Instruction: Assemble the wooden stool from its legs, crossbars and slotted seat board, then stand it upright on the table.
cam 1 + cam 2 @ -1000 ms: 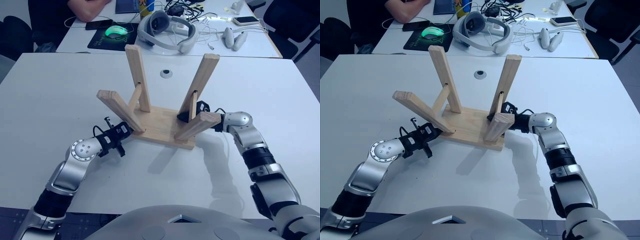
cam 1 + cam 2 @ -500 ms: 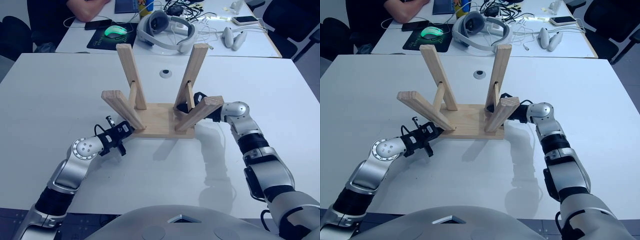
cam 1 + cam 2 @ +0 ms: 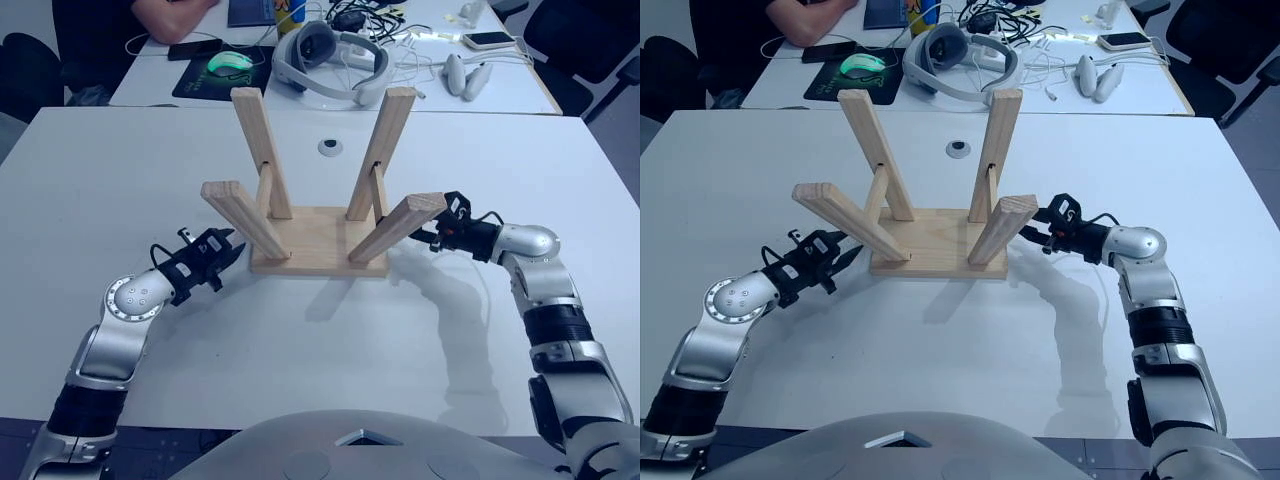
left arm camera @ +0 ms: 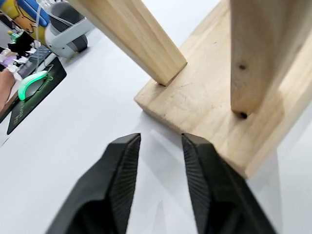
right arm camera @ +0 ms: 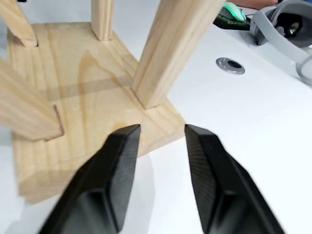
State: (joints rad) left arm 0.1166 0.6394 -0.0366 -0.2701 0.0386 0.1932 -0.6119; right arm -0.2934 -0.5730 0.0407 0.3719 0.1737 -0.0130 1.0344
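The wooden stool [image 3: 318, 205] lies upside down in the middle of the white table [image 3: 120, 170], seat board [image 3: 318, 241] flat on the top and its legs splayed upward. My left gripper [image 3: 222, 248] is open a short way to the left of the seat board, touching nothing. In the left wrist view its fingers [image 4: 124, 168] point at the board's corner [image 4: 161, 105]. My right gripper [image 3: 447, 222] is open just right of the near right leg [image 3: 398, 226], holding nothing. Its fingers [image 5: 122, 161] frame the board edge [image 5: 161, 122] in the right wrist view.
A round grommet [image 3: 331, 148] sits in the table behind the stool. The desk beyond holds a white headset [image 3: 330, 62], a green glowing mouse [image 3: 228, 62], cables and controllers [image 3: 465, 75]. Bare table surrounds the stool on both sides and in front.
The stool settled flat and level on its seat board. Both grippers let go and drew back outward, left to the left, right to the right.
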